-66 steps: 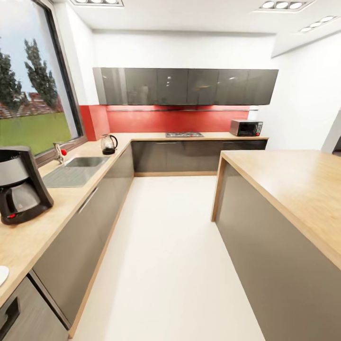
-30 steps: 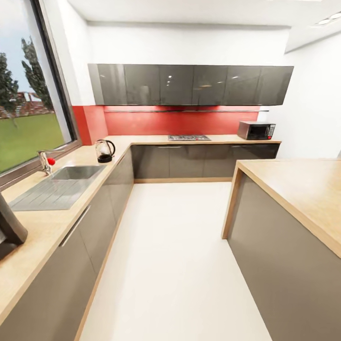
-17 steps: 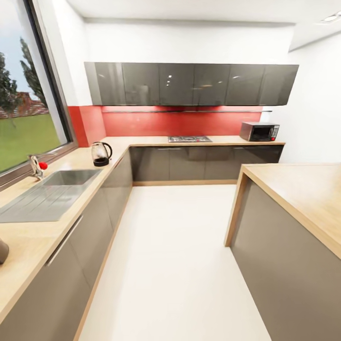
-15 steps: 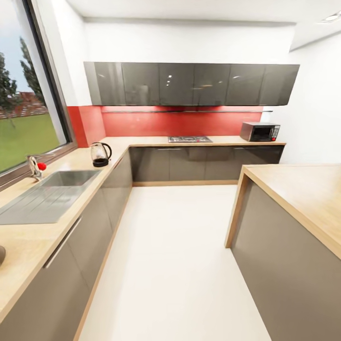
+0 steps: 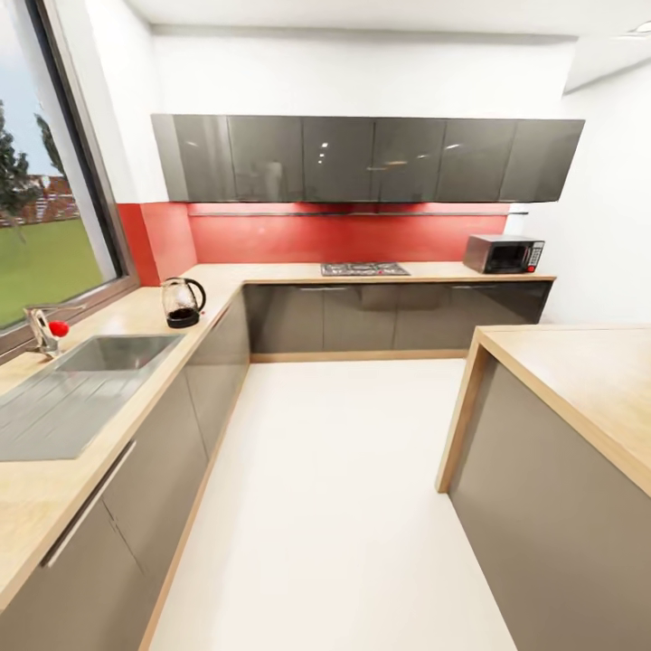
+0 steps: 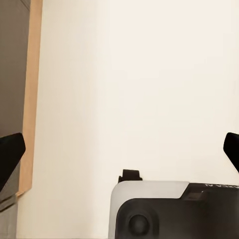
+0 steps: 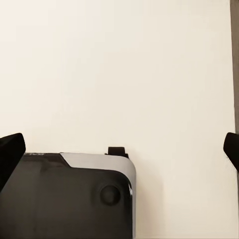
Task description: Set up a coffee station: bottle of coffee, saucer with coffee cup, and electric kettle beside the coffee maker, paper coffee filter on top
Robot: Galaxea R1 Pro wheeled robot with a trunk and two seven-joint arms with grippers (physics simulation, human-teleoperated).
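Standing on the kitchen countertop (image 5: 136, 312) beyond the sink (image 5: 108, 354), the electric kettle (image 5: 182, 302); left tool (image 6: 119, 154) and right tool (image 7: 119, 152) are hanging wide above the floor (image 5: 344, 506).

A home kitchen: wood-look kitchen countertop (image 5: 136, 312) with steel sink (image 5: 113, 353), hob (image 5: 363, 268), microwave (image 5: 504, 254), glossy grey wall cabinets (image 5: 362, 158).

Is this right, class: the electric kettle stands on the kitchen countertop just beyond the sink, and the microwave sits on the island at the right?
Not quite. In the head view the microwave sits on the back counter against the far wall, not on the island. The rest holds: the electric kettle stands on the kitchen countertop just beyond the sink.
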